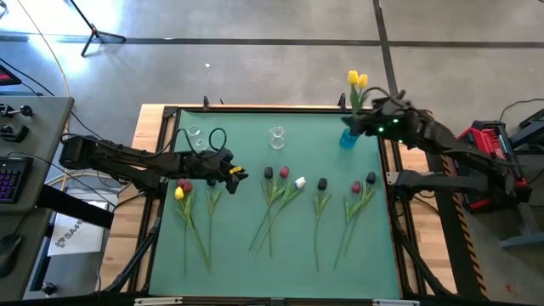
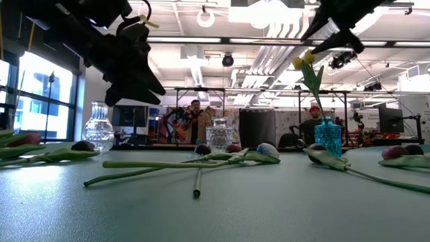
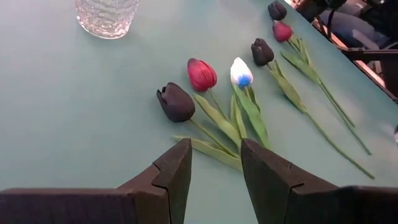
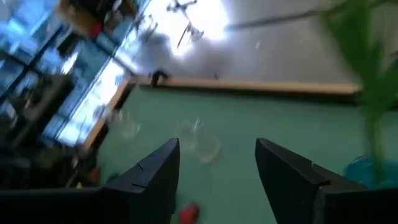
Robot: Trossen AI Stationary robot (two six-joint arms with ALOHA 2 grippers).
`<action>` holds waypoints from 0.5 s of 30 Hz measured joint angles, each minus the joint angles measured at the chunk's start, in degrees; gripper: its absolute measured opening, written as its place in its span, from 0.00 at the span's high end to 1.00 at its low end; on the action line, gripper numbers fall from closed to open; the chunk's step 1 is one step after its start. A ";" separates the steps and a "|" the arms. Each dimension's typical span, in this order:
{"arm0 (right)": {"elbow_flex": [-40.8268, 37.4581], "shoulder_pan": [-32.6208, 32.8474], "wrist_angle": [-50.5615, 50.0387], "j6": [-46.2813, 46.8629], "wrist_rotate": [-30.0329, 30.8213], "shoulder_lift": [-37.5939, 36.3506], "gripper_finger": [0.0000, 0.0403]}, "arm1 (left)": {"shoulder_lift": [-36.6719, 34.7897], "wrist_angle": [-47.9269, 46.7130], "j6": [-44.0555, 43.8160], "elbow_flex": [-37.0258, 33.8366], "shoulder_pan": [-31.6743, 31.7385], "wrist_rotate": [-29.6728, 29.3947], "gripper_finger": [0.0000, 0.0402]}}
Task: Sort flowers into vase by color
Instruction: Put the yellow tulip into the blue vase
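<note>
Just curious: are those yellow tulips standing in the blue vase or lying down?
Standing upright: the yellow tulips rise from the blue vase, heads up in the low view.

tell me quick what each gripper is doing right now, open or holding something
left gripper: open, empty, above the mat near the black tulip.
right gripper: open, empty, above the blue vase holding yellow tulips.

Left claw [image 3: 210, 180] parted, empty; right claw [image 4: 217, 177] parted, raised.
</note>
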 joint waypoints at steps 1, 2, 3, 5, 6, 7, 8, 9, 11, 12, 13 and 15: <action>0.00 1.17 0.07 0.12 -0.09 1.19 0.50 | -0.82 -1.64 -0.37 0.02 0.00 0.02 0.68; 0.00 2.36 0.43 0.23 -0.16 2.51 0.50 | -1.73 -3.51 -0.67 0.02 0.00 0.01 0.69; 0.00 3.60 0.98 0.40 -0.04 3.76 0.50 | -2.76 -5.50 -0.76 0.02 0.00 0.01 0.69; 0.00 5.95 2.21 1.29 0.91 6.28 0.50 | -4.79 -11.16 -1.84 0.02 0.00 -0.40 0.71; -0.01 6.98 3.10 1.55 1.49 7.51 0.50 | -5.70 -14.77 -3.22 0.02 0.00 -0.65 0.72; 0.00 7.90 4.07 1.61 1.67 8.92 0.50 | -6.42 -18.02 -5.07 0.02 0.00 -0.72 0.73; -0.01 8.76 5.19 1.61 1.82 10.31 0.50 | -7.16 -21.24 -7.35 0.02 0.00 -0.52 0.74; -0.02 9.55 6.50 1.66 1.91 11.64 0.50 | -7.88 -24.13 -9.76 0.02 0.00 0.00 0.75; -0.02 11.01 9.12 1.97 1.98 14.28 0.50 | -9.03 -28.73 -14.20 0.02 -0.14 1.49 0.76; -0.02 11.65 10.35 2.26 2.02 15.56 0.50 | -9.48 -30.92 -16.01 0.02 -0.33 2.57 0.77; -0.02 12.23 11.33 2.70 2.05 16.85 0.50 | -9.77 -32.93 -17.72 0.02 -0.61 3.30 0.77; -0.02 13.27 12.86 3.01 1.74 19.24 0.50 | -10.52 -36.40 -21.67 0.02 -1.05 5.11 0.78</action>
